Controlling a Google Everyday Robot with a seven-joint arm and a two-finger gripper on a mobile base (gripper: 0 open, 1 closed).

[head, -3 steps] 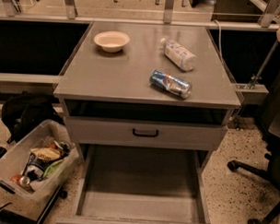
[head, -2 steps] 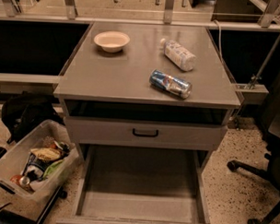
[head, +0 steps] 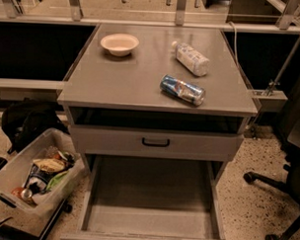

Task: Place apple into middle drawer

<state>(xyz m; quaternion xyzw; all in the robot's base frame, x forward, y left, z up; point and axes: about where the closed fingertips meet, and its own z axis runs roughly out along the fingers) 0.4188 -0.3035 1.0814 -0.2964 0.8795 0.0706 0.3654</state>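
Observation:
The middle drawer (head: pixel 152 191) is pulled out at the bottom of the grey cabinet. It is a wide grey tray with a bare floor and low side walls, and nothing lies in it. The apple is not in view. The gripper is not in view either. Above the open tray is a shut grey drawer front with a small black handle (head: pixel 155 142).
On the cabinet top (head: pixel 121 86) lie a cream bowl (head: pixel 119 44), a plastic bottle on its side (head: pixel 191 58) and a blue can (head: pixel 182 89). A bin of rubbish (head: pixel 37 175) and a black bag (head: pixel 29 120) are on the floor at the left. Chair wheels (head: pixel 272 210) are at the right.

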